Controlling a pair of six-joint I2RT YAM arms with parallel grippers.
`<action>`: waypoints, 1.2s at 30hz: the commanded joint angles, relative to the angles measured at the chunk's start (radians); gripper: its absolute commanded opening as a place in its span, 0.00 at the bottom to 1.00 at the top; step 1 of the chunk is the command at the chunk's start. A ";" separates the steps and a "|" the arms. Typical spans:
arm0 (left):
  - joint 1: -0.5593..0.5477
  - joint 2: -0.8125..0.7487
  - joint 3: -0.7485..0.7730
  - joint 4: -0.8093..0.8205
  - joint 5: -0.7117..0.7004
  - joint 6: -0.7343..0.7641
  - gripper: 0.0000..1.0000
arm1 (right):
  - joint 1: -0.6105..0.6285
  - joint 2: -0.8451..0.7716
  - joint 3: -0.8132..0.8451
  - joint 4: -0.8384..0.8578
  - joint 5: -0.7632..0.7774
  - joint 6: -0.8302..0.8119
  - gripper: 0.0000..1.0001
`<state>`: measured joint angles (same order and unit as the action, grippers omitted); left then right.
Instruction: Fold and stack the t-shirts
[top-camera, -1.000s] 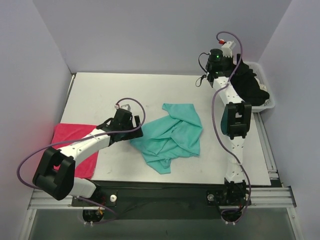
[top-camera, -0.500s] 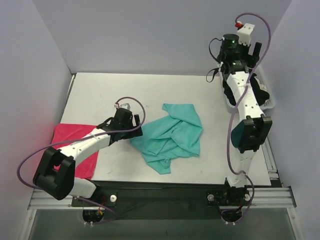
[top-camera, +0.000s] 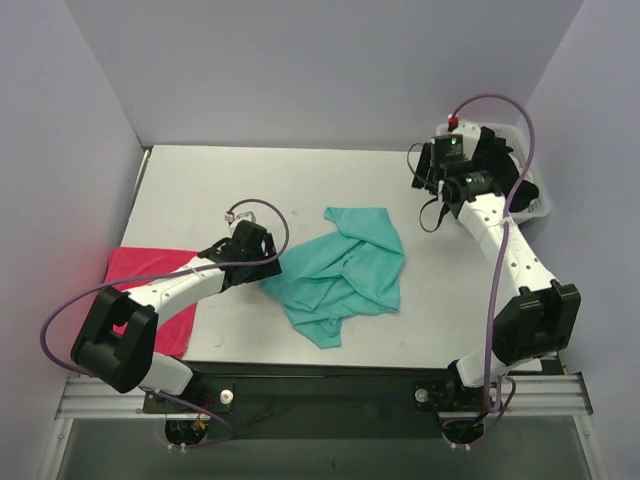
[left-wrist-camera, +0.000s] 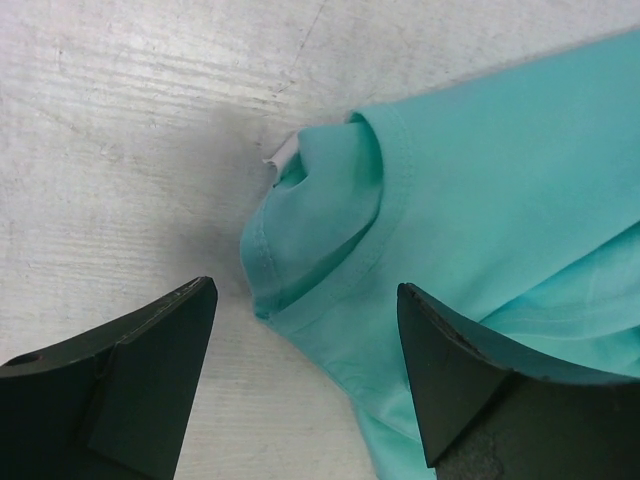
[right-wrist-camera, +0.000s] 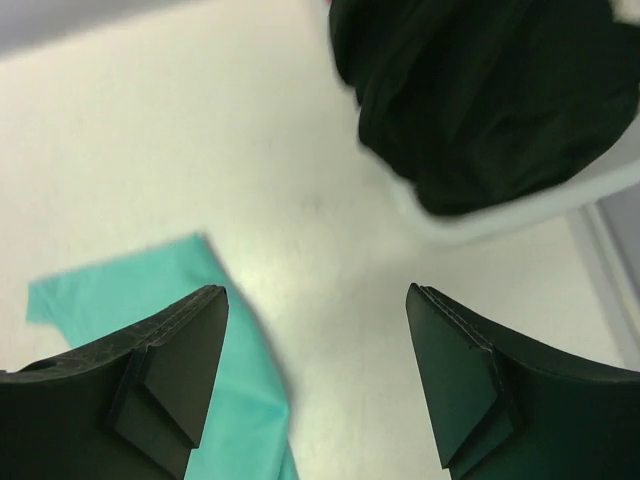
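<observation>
The teal-green t-shirt (top-camera: 345, 272) is showing as soft matt knit cloth with a stitched collar band, and the table (top-camera: 200, 190) under it is looking matt white with fine grainy scuffs. Left of that shirt the pinkish-red t-shirt (top-camera: 140, 272) is lying as equally dull cloth, and far right of it the black t-shirts (right-wrist-camera: 490, 90) are sitting lustreless in a smooth white plastic basket (right-wrist-camera: 505, 215).

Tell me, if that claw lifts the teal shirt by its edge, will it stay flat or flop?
Probably flop: the teal t-shirt lies crumpled in soft folds. It would likely drape from the left gripper, whose open jaws flank only its collar.
</observation>
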<state>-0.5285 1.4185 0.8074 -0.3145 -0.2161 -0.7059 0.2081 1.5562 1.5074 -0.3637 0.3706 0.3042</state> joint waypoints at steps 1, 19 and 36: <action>-0.004 0.042 -0.004 0.040 -0.032 -0.036 0.83 | 0.043 -0.111 -0.131 -0.035 -0.071 0.079 0.73; -0.005 0.154 -0.007 0.104 0.027 -0.055 0.31 | 0.382 -0.193 -0.532 0.040 -0.141 0.153 0.67; 0.007 0.123 0.062 0.003 -0.098 -0.038 0.00 | 0.658 0.100 -0.401 0.112 -0.029 0.067 0.51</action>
<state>-0.5282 1.5688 0.8192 -0.2909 -0.2687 -0.7547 0.8391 1.6276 1.0485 -0.2550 0.2878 0.3954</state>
